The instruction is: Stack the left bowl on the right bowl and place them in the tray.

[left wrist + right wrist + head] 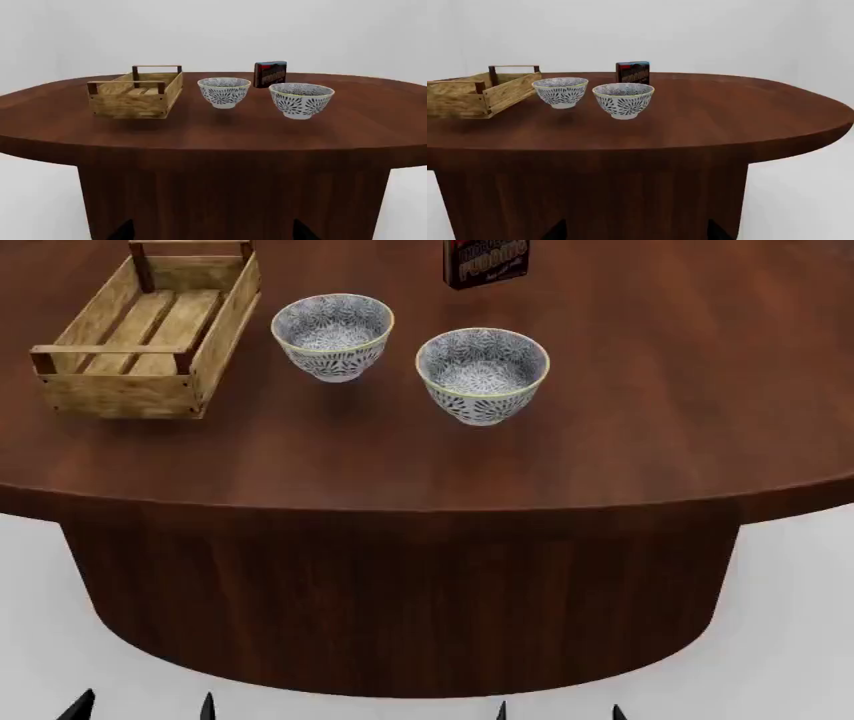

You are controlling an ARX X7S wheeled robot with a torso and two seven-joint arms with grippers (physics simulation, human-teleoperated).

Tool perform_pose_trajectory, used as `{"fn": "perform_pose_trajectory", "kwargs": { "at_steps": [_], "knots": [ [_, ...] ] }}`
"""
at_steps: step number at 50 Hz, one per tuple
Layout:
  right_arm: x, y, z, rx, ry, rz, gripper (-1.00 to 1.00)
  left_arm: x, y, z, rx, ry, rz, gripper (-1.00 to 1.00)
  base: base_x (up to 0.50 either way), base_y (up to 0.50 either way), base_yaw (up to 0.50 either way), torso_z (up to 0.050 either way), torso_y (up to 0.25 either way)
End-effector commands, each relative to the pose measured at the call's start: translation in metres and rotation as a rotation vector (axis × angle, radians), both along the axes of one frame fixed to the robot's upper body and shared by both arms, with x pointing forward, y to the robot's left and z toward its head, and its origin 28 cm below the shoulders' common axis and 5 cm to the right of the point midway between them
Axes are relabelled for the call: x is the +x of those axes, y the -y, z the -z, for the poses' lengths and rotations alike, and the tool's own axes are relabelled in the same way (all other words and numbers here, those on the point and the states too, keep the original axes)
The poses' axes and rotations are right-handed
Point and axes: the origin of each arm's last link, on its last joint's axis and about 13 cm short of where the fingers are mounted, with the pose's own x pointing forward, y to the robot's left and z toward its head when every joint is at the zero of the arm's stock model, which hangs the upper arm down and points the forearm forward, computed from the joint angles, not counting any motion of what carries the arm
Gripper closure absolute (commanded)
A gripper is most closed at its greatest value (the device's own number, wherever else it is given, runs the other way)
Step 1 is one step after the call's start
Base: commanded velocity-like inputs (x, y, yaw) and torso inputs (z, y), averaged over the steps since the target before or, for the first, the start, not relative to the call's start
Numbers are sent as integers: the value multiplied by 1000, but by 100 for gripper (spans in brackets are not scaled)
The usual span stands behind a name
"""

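Observation:
Two patterned white-and-dark bowls stand upright on the brown table. The left bowl (pixel 332 335) (pixel 224 91) (pixel 561 91) sits beside the tray. The right bowl (pixel 482 375) (pixel 301 99) (pixel 623 100) stands a little nearer to me. The tray (pixel 140 335) (pixel 137 91) (pixel 474 92), a light-wood crate with a slatted floor, is empty at the table's left. My left gripper (pixel 143 708) (pixel 212 232) and right gripper (pixel 558 712) (pixel 632 232) hang below the table's front edge, both open and empty, with only the dark fingertips showing.
A chocolate pudding box (pixel 486 262) (pixel 270 74) (pixel 632 73) stands upright behind the bowls. The round table (pixel 641 420) has a thick dark pedestal (pixel 400 590) directly in front of both grippers. White floor and walls surround it.

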Motion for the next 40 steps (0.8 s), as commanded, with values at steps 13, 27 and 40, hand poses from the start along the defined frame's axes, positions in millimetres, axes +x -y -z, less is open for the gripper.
{"fn": "perform_pose_trajectory", "kwargs": {
  "at_steps": [13,27,40],
  "knots": [
    [-2,-4,-1,-6,-5,-24,-100,-2,-1,-3,-22,9,1,-100,0,0,0,0,0],
    [3,4,-37,-32,87,-14,-100,11,-4,-48,-53,121,6,-100,0,0,0,0,0],
    [17,19,-136,-145,272,8,-100,25,-8,-154,-26,300,52,-100,0,0,0,0,0]
  ]
}}
